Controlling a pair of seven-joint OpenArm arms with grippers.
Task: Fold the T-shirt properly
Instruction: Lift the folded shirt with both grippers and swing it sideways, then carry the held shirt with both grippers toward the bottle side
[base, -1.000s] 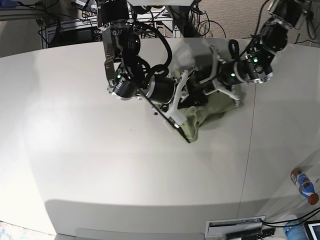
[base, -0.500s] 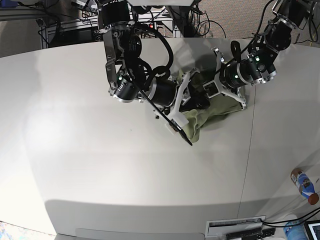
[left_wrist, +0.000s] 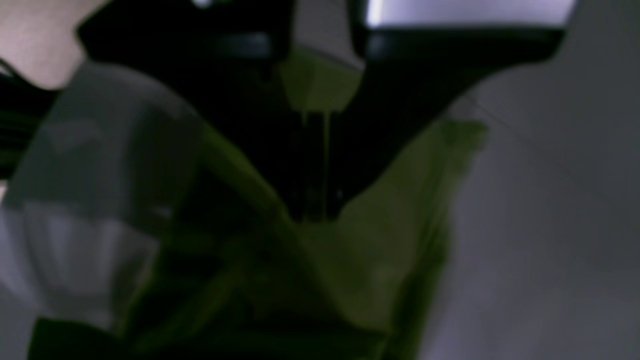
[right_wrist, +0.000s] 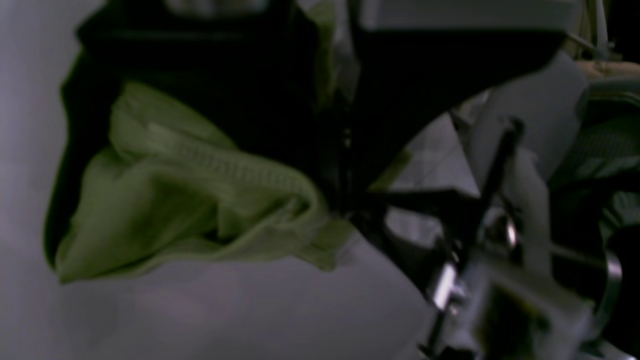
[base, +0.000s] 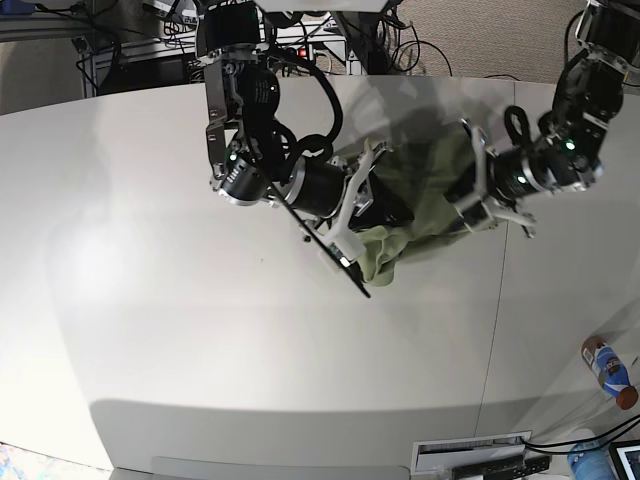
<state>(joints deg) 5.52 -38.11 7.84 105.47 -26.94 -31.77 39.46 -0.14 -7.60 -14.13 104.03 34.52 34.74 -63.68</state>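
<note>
The T-shirt (base: 425, 205) is hanging bunched between the two claws, above the white table (base: 180, 330). The right gripper (base: 375, 215) is pinching a ribbed hem with its jaws closed; in its wrist view most of the cloth (right_wrist: 185, 190) is spilling to the left of the claw. The left gripper (base: 470, 200) is also clamping a thin fold (left_wrist: 317, 130), with the fabric draping below and to the right of its jaws. The garment's long axis is running from claw to claw, the right one nearer in the base view, so spreading probably depends on pulling them apart.

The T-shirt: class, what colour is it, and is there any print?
Plain olive green T-shirt, no print visible; right wrist view.
</note>
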